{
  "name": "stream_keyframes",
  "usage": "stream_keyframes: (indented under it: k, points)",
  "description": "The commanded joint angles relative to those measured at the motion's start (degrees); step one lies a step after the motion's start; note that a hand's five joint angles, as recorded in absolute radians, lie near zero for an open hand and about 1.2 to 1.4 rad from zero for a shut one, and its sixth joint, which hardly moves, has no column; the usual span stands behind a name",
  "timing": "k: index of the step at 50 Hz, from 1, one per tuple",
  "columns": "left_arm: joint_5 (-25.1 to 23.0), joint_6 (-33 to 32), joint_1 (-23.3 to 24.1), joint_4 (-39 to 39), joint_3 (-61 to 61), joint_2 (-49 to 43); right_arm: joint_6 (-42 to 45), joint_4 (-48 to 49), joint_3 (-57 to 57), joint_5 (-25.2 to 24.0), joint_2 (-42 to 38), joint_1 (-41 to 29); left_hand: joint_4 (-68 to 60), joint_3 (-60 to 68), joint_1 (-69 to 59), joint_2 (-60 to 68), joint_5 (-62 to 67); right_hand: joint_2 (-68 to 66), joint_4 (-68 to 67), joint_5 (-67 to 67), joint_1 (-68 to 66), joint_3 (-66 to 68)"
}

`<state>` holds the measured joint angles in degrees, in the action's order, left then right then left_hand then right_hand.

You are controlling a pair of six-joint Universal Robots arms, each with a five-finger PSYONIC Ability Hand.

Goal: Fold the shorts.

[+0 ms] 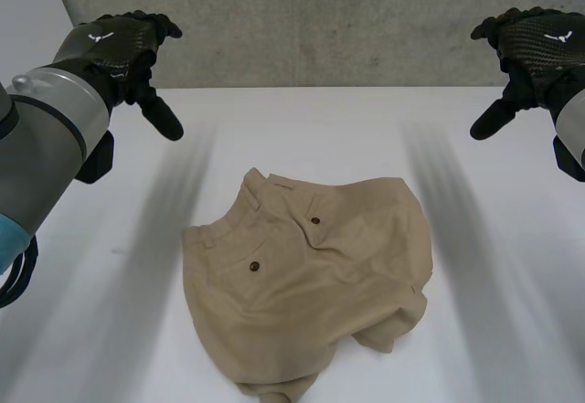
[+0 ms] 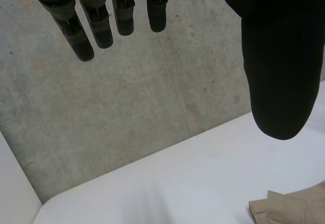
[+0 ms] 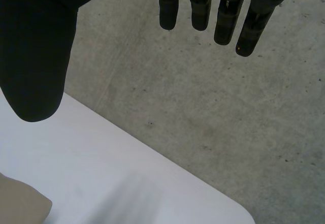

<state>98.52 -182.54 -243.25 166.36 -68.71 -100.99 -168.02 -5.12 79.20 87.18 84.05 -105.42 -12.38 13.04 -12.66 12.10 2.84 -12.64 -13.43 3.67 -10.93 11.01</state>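
L hand [image 1: 119, 51] hung over the far-left part of the white surface [image 1: 512, 266], its arm coming in from the near left. Its fingers [image 2: 76, 36] were straight & relaxed, thumb [image 2: 282, 82] set wide of them, nothing held. In the L wrist view they pointed toward the grey concrete wall [image 1: 320, 19], w/ just a corner of tan cloth lying on the thumb's side, apart from it.

The shorts [image 1: 311, 284], tan, lay in the middle of the surface, toward the near edge, well apart from both hands. They were crumpled, not flat: waistband toward the far left, two dark buttons [image 1: 315, 221] facing up on the pockets, and the right side bunched into folds w/ a lump at the near right. Neither hand touched them.

R hand [image 1: 535, 47] hung over the far-right part of the surface, about level w/ the L one. Its fingers [image 3: 249, 31] were straight too, thumb [image 3: 35, 56] held wide, gripping nothing. In the R wrist view an edge of the shorts lay on the thumb's side, clear of the hand, w/ the wall beyond the fingertips.
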Motion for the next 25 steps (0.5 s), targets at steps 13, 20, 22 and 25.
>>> stream_keyframes:
  k: [13, 20, 22, 25]
  points:
    - [-0.35, -0.71, 0.05, 2.91, -1.95, -3.42, 2.60, -0.51, 0.61, -3.68, -0.64, -0.66, 2.00, -2.65, 2.28, -1.72, -2.46, 2.64, 3.43, -3.67, 0.93, -1.01]
    - [-4.82, -1.85, -0.56, 3.88, -1.43, -13.26, 7.70, -1.04, 1.92, -8.25, -1.78, -0.75, -0.70, 0.04, -0.41, 0.97, 0.23, 2.64, 3.43, -3.67, 0.93, -1.01]
    - [-7.36, -2.47, -0.91, 3.97, -1.17, -16.32, 8.49, -1.04, 2.10, -8.25, -2.23, -0.75, -1.03, 0.37, -0.75, 1.31, 0.57, 2.64, 3.43, -3.67, 0.93, -1.01]
    - [-9.22, -2.91, -1.09, 4.41, -0.81, -19.50, 8.76, -1.04, 2.28, -8.25, -2.84, -0.84, -1.20, 0.54, -0.92, 1.48, 0.74, 2.64, 3.43, -3.67, 0.93, -1.01]
